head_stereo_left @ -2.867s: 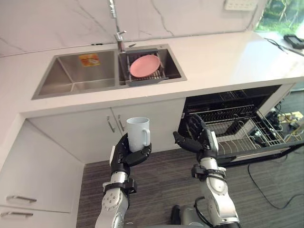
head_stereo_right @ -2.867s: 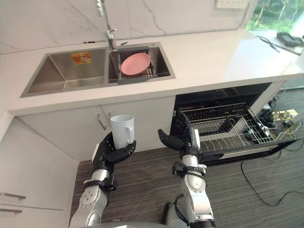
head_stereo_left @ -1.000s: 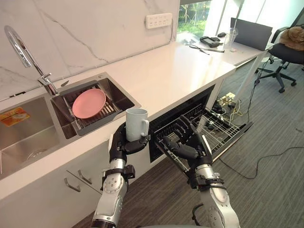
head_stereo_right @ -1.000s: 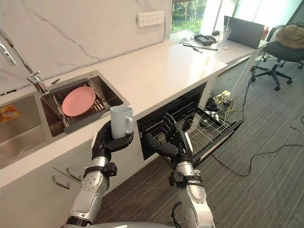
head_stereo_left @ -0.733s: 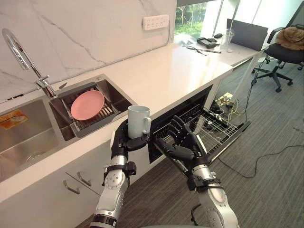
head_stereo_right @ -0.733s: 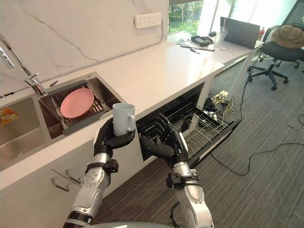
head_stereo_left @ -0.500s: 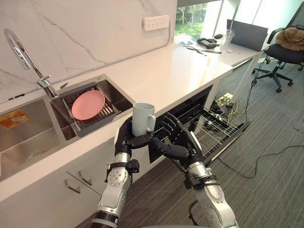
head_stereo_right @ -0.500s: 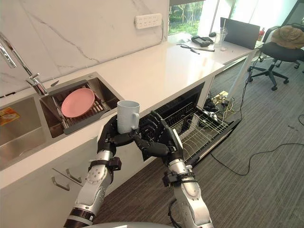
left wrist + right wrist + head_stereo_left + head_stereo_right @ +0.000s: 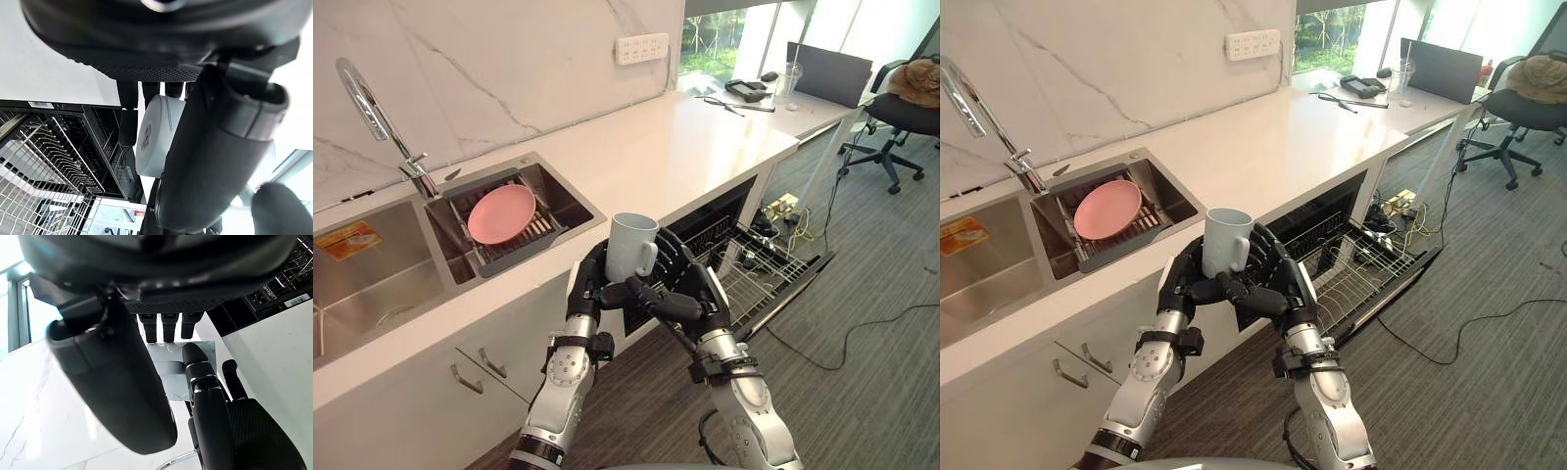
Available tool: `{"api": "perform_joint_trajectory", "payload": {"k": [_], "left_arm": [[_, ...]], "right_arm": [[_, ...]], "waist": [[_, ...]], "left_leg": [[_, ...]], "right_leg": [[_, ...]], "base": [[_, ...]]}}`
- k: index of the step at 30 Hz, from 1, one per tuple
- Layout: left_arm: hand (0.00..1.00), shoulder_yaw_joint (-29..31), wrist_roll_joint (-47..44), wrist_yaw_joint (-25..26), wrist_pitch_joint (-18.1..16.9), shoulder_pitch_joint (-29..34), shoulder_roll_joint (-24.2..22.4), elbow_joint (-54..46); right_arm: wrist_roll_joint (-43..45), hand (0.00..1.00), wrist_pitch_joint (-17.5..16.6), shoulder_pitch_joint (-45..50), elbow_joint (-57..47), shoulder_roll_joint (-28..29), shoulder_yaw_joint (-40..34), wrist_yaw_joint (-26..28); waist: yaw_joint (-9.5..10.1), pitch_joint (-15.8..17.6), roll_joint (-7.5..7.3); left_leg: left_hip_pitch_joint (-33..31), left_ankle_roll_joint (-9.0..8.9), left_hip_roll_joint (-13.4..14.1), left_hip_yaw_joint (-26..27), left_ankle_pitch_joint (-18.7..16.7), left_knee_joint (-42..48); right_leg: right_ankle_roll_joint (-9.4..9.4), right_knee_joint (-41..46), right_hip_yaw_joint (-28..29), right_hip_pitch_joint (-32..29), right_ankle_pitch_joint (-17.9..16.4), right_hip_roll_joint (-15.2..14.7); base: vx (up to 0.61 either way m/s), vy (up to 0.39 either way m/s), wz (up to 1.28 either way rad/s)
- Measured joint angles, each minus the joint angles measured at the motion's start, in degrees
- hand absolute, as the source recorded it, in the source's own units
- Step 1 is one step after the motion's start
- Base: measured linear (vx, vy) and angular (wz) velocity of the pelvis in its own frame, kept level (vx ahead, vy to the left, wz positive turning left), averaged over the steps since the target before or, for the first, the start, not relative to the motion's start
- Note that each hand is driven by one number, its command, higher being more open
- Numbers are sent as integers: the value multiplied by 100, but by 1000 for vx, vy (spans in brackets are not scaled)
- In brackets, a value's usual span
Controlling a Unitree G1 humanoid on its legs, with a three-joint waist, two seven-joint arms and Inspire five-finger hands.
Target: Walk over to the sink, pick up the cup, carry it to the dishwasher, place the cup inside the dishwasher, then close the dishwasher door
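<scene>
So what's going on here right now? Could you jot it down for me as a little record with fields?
Cup: white cup, upright, held in front of the counter
Left hand: left hand, fingers curled round the cup
Right hand: right hand close beside the cup, fingers relaxed
Dishwasher: dishwasher door down, wire rack pulled out
Sink: sink with a pink plate in one basin

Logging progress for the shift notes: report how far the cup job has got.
Done: the cup is out of the sink and up in front of the counter. In hand: the left hand grips it upright, with the right hand against its other side. Left: set it in the dishwasher rack, which stands pulled out, then shut the lowered door.
</scene>
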Motion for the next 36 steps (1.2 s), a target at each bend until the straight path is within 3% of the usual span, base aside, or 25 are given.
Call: {"api": "perform_joint_trajectory", "payload": {"k": [10, 36], "left_arm": [[30, -566, -7, -131, -42, 0, -7, -167], [30, -790, -344, -123, -197, -202, 302, -134]], "right_arm": [[-13, 90, -4, -29, 19, 107, -98, -302], [1329, 90, 14, -527, 258, -210, 75, -599]], "waist": [[-2, -9, 9], [31, -160, -22]], "left_leg": [[46, -3, -14, -42, 110, -170], [46, -13, 40, -79, 180, -265]], "right_leg": [[-10, -57, -48, -1, 7, -2], [-33, -161, -93, 40, 82, 13]], "base": [[-19, -16, 2], [-11, -12, 1]]}}
